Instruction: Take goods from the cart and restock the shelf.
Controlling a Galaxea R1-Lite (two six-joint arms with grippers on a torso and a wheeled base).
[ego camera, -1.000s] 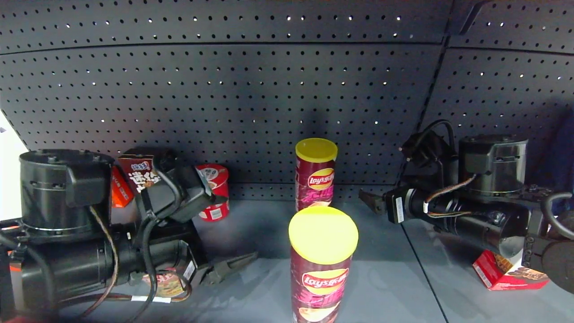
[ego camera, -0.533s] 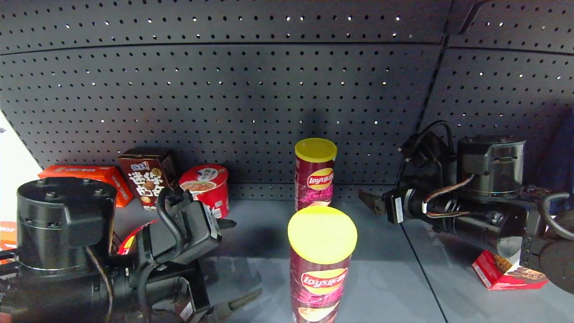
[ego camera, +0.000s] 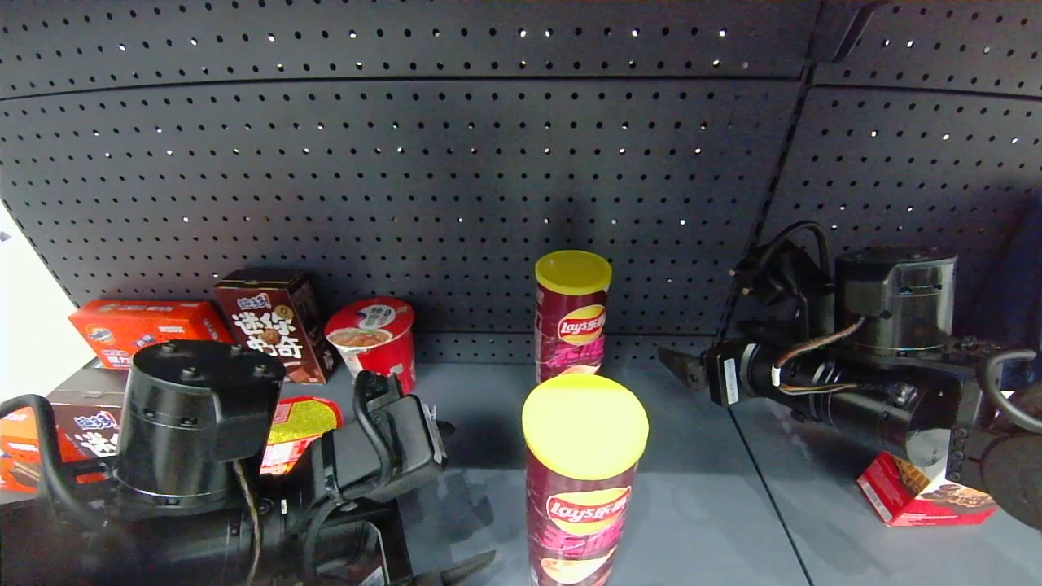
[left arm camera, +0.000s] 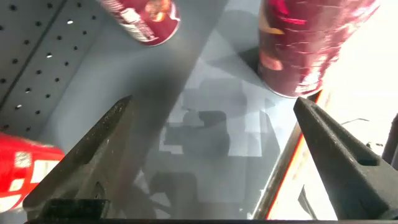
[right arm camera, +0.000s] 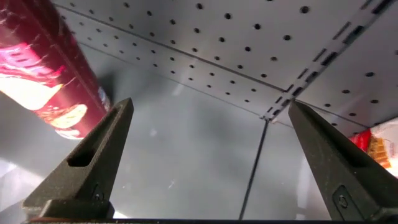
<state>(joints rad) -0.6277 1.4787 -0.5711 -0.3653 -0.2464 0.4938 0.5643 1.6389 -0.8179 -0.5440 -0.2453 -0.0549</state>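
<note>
A maroon cardboard crisp tube with a yellow plastic lid (ego camera: 584, 480) stands upright near the front of the grey metal shelf (ego camera: 716, 488). A second, matching tube (ego camera: 572, 313) stands straight behind it. The left gripper (left arm camera: 211, 106) hangs just left of the front tube, fingers spread wide, empty. The right gripper (right arm camera: 211, 104) sits right of that tube and farther back, likewise spread, holding nothing. A red paper noodle cup (ego camera: 373, 338) stands behind-left of it.

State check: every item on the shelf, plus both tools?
Front maroon chip can with yellow lid: upright, capped.
Rear maroon chip can: upright, capped.
Red paper noodle cup: upright, sealed.
Gold-lidded cup: upright.
Brown carton: standing.
Orange flat box: lying flat.
Red box on right: lying down.
Left tool: open, empty.
Right tool: open, empty.
</note>
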